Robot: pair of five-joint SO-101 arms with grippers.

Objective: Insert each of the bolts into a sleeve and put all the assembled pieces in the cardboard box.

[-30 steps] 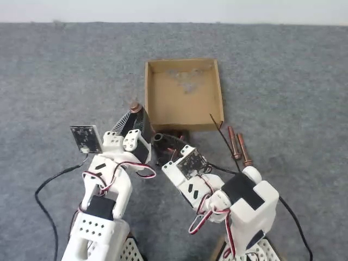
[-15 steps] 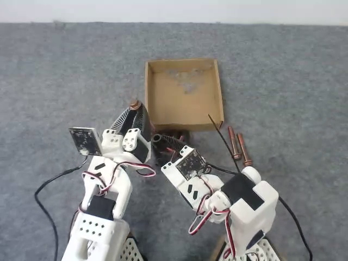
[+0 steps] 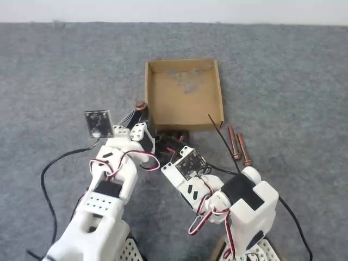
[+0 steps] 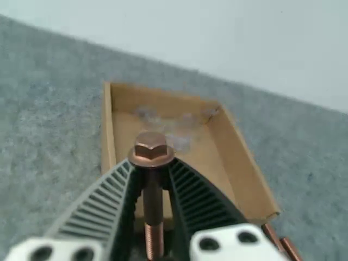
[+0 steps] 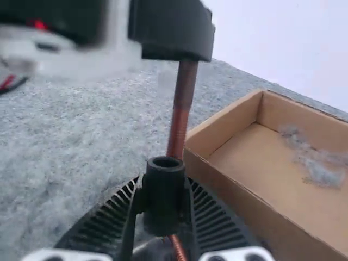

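The left gripper (image 4: 151,175) clenched a copper bolt (image 4: 154,151); the right gripper (image 5: 163,191) grasped a black sleeve (image 5: 165,169) beside the cardboard box (image 3: 185,109).

Seeing copper bolt (image 4: 153,179) upright between left fingers (image 4: 100,201), hex head above tips. Also black sleeve (image 5: 165,190) pinched in right fingers (image 5: 215,217), mouth up, bolt shank at its rim. Open cardboard box (image 3: 147,92) just beyond both.
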